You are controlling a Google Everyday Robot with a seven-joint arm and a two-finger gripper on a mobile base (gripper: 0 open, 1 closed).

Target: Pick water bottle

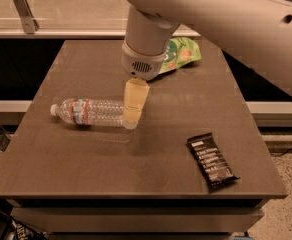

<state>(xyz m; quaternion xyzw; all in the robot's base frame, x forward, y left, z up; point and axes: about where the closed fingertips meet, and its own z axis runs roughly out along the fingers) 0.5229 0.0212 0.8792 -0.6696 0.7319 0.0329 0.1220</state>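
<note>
I am watching the water bottle [93, 112] lying on its side on the left half of the desk [76, 164], cap pointing left. The hand [132, 119] is hanging at the bottle's base end, overlapping it. I cannot tell how far it is open or whether it is gripping. A black snack bar [212, 161] is lying at the front right, and a green bag [182, 54] is sitting at the back.

A robot test area, such as a lab, is suggested: a plain dark table [86, 164] is set on a speckled floor [291, 184] before a pale ledge [61, 33] with a metal bracket [23, 6]. A few loose items are laid out on it, namely a bottle [93, 112], a bar [212, 160] and a green bag [181, 54]. A large white arm [211, 9] is seen over the table, its gripper [134, 104] held low at the bottle's base.
</note>
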